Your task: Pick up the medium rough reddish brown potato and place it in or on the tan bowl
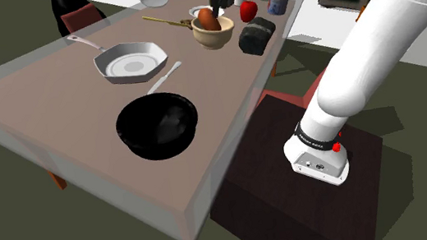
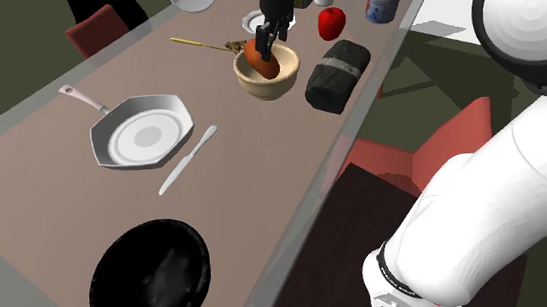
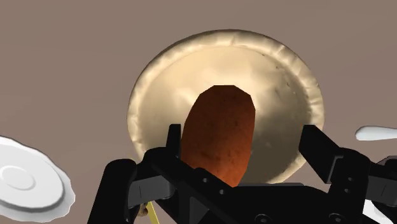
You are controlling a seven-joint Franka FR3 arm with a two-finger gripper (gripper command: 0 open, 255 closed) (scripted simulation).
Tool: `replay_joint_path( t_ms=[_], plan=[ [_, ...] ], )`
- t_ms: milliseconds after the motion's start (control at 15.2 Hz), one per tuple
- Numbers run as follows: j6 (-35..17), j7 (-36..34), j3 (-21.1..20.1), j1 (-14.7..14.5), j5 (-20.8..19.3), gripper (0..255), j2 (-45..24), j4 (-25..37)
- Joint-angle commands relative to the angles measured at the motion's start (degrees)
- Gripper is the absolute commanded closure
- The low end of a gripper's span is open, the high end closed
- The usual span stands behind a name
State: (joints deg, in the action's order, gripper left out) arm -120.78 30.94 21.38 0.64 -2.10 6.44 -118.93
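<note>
The gripper (image 2: 269,37) is wide open and holds nothing. Right under it, between its fingers, the potato (image 3: 219,137) stands on end in the bowl (image 3: 289,89). The potato looks hard, bumpy and a bit heavy. I think its fat middle is the best place to grab.

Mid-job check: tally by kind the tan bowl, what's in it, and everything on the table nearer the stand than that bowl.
Bowls: 2 (tan bowl, black bowl)
Potato: 1, reddish brown potato in the tan bowl
Frying pan: 1, grey frying pan
Knife: 1, table knife
Block: 1, dark block
Total: 6
</note>
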Motion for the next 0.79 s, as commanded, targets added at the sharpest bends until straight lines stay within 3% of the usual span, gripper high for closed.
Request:
replay_joint_path(
  t_ms=[0, 198, 726],
  plan=[
    [1.98, 0.03, 0.00, 0.05, -0.16, 0, 0.49, 1.50],
    [7.18, -0.41, -0.33, -0.02, -0.74, 0, 2.18, 5.11],
    [7.18, -0.41, -0.34, -0.01, -0.74, 0, 2.18, 5.11]
  ],
)
